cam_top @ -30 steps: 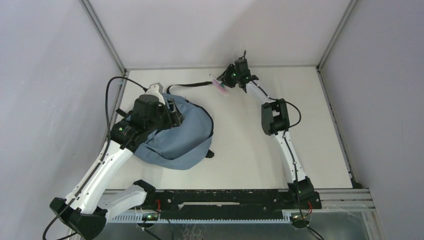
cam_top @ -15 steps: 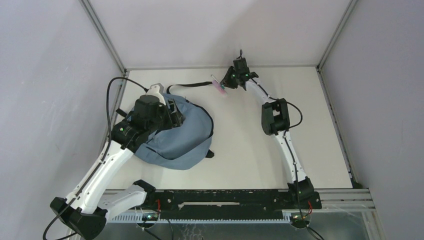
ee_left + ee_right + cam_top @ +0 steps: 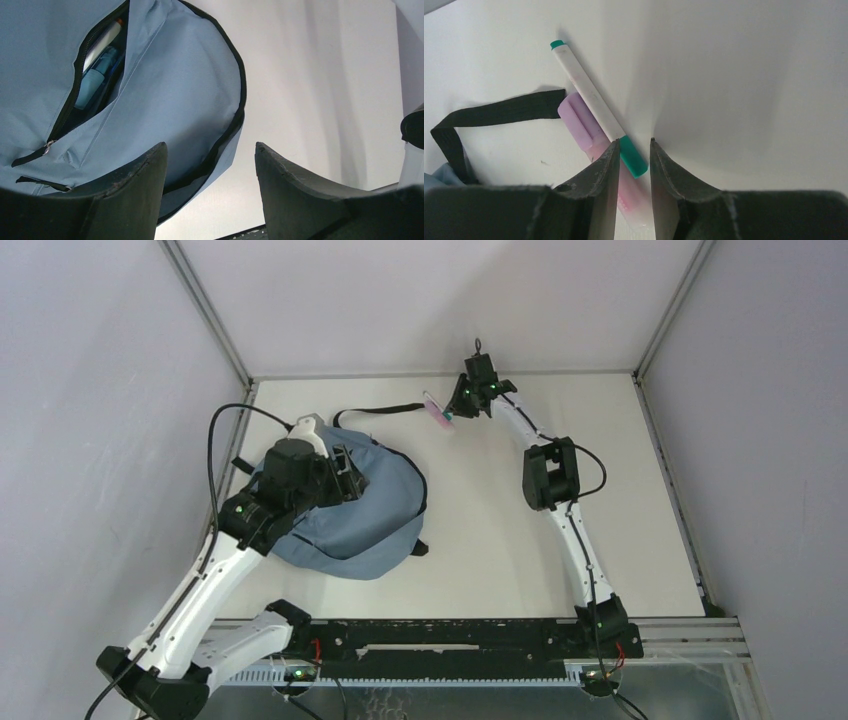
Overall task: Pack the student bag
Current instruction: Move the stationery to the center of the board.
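Note:
The slate-blue student bag [image 3: 365, 515] lies at the left of the table, its front pocket unzipped in the left wrist view [image 3: 175, 75]. A white marker [image 3: 102, 40] and a light-blue item [image 3: 95, 80] sit inside that pocket. My left gripper [image 3: 345, 468] hovers over the bag's top, open and empty [image 3: 210, 145]. My right gripper [image 3: 452, 405] is at the back of the table. Its jaws [image 3: 634, 141] stand narrowly apart, beside a pink highlighter with a purple cap [image 3: 579, 120]. The green end of a white pen [image 3: 589, 95] lies between the fingertips.
The bag's black strap [image 3: 375, 412] runs along the table to the two pens and ends beside the purple cap [image 3: 499, 112]. Grey walls and metal posts enclose the table on three sides. The arm rail [image 3: 450, 640] runs along the near edge.
My right wrist has drawn slightly back and tilted up at the pens; the pink highlighter stayed where it was. My left arm has shifted slightly over the bag.

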You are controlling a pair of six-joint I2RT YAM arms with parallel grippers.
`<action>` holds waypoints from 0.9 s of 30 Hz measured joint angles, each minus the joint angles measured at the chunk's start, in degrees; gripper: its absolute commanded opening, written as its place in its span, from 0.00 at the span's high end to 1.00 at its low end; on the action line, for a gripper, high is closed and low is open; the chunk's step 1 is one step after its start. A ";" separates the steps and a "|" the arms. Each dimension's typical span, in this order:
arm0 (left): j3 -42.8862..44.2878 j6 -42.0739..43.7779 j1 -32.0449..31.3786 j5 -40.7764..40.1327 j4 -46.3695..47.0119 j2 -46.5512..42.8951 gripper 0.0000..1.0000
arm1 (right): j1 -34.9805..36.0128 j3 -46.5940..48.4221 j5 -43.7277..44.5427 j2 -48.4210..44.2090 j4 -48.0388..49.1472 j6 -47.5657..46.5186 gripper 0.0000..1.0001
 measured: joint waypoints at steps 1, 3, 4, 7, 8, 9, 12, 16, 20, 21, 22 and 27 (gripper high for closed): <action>-0.11 -0.02 0.00 0.00 0.09 -0.28 0.31 | 0.13 0.00 0.20 -0.02 -0.07 -0.39 0.65; -0.57 -0.02 0.00 0.02 0.15 -0.85 0.31 | 0.35 0.00 0.39 -0.09 -0.20 -1.14 0.65; -0.81 -0.02 0.00 0.02 0.17 -1.05 0.31 | 0.48 0.00 0.55 -0.11 -0.24 -1.46 0.65; -0.94 -0.04 0.00 0.04 0.28 -1.14 0.31 | 1.09 0.00 1.62 -0.46 -0.90 -2.82 0.67; -1.01 -0.07 0.00 0.04 0.33 -1.14 0.31 | 1.33 -0.04 2.12 -0.63 -1.22 -3.19 0.68; -1.07 -0.09 0.00 0.07 0.42 -1.14 0.31 | 1.60 -0.20 2.58 -0.85 -1.55 -3.52 0.69; -1.18 -0.35 0.00 0.09 0.48 -1.16 0.31 | 2.23 -2.25 3.58 -2.05 -2.45 -4.26 0.72; -1.51 -0.46 0.00 0.44 0.50 -1.44 0.31 | 2.49 -6.91 4.33 -4.94 -2.51 -4.87 0.74; -1.55 -0.46 0.00 0.57 0.50 -1.44 0.31 | 2.54 -13.84 4.48 -9.20 -2.29 -5.79 0.76; -1.55 -0.46 0.00 0.66 0.52 -1.44 0.31 | 2.54 -15.39 4.52 -10.23 -2.36 -6.03 0.77; -1.55 -0.46 0.00 0.72 0.55 -1.44 0.31 | 2.54 -16.96 4.61 -11.23 -2.49 -6.38 0.78; -1.81 -0.46 0.00 0.92 1.16 -1.44 0.31 | 2.54 -20.59 4.94 -13.55 -2.49 -7.78 0.86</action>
